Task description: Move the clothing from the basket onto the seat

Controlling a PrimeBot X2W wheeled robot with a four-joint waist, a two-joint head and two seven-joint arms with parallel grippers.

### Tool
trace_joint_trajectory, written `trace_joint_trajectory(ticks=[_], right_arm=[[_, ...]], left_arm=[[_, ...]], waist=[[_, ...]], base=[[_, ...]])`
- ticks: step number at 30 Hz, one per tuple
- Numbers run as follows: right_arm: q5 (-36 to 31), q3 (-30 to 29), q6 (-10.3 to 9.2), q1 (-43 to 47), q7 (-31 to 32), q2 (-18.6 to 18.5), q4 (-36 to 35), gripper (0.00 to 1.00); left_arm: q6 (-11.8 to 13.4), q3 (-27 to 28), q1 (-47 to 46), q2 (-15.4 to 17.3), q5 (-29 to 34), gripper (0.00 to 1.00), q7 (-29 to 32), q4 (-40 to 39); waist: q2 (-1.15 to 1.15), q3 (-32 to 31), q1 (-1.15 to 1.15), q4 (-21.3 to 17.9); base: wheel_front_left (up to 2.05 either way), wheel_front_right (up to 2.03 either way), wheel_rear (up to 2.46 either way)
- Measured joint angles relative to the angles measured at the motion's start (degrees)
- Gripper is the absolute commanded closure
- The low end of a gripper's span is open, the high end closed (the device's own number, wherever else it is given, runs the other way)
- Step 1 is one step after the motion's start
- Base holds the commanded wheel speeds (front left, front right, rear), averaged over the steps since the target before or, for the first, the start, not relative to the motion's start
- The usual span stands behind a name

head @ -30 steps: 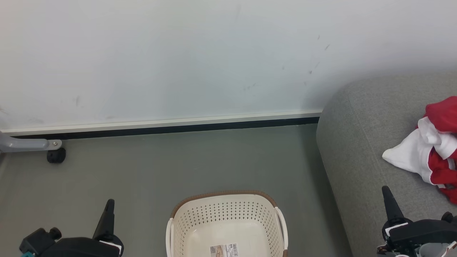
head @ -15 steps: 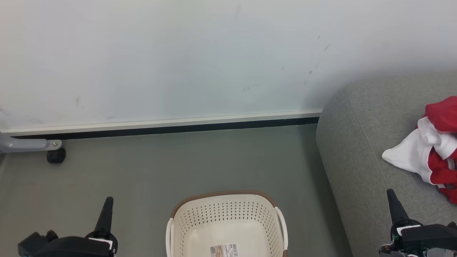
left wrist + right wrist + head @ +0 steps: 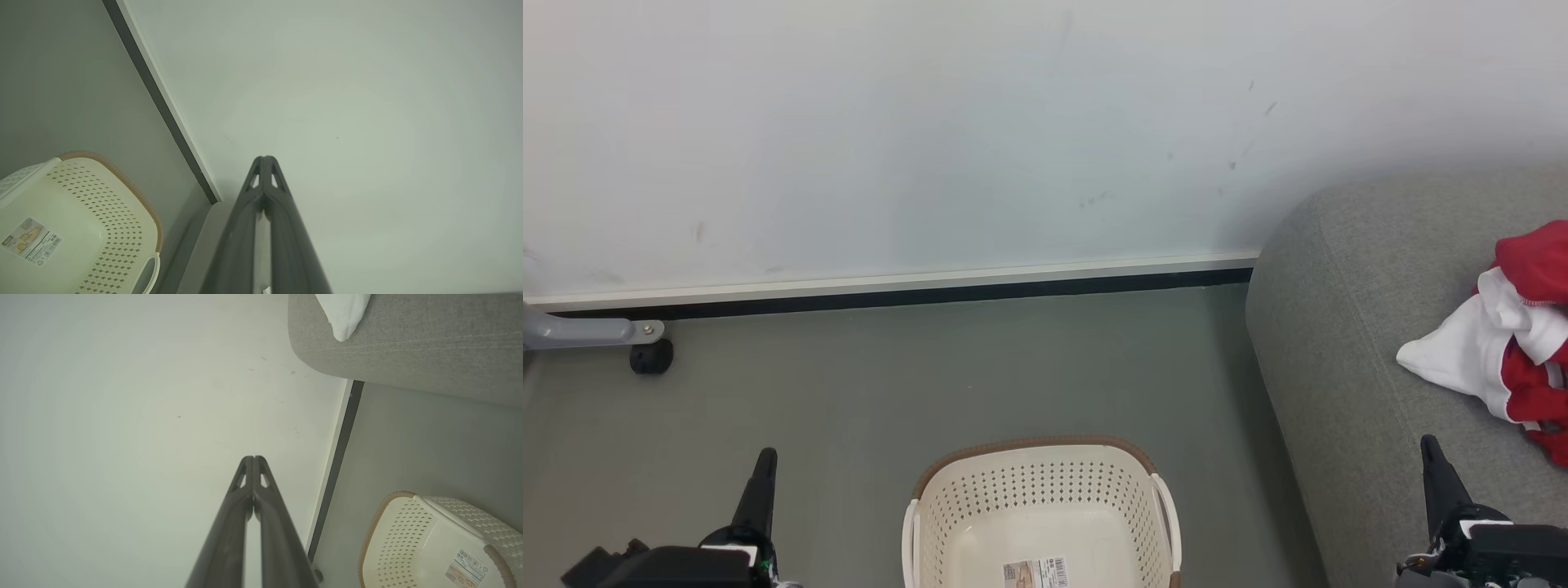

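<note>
change: right gripper [image 3: 1431, 445] has shifted right and slightly down, left gripper [image 3: 765, 454] slightly left; nothing else shifted.
claws: both pinched shut, empty, tapered dark fingers parked clear.
basket [image 3: 1037, 446]: perforated cream plastic, seemingly empty, near end cropped.
clothing [image 3: 1486, 359]: crumpled red-white heap on the seat [image 3: 1339, 343], nubby grey upholstery; task likely finished.

Left claw [image 3: 765, 456], right claw [image 3: 1430, 445], black housings [image 3: 670, 567], long tapered dark fingers [image 3: 245, 228]

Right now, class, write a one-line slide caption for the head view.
Basket bare inside, red and white clothing heaped on the grey seat, left claw and right claw shut and empty.
</note>
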Motion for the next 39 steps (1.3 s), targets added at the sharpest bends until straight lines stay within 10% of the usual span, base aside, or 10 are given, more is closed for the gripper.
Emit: trace_joint_trajectory(ticks=[39], right_arm=[[4.88,-1.69,0.97,-0.03,0.66,1.0,1.03,1.0]], left_arm=[[-1.02,1.23,-0.64,-0.78,-5.34,1.0,0.94,0.76]], waist=[[0.0,-0.01,0.0,-0.01]], base=[[0.0,0.0,0.0]])
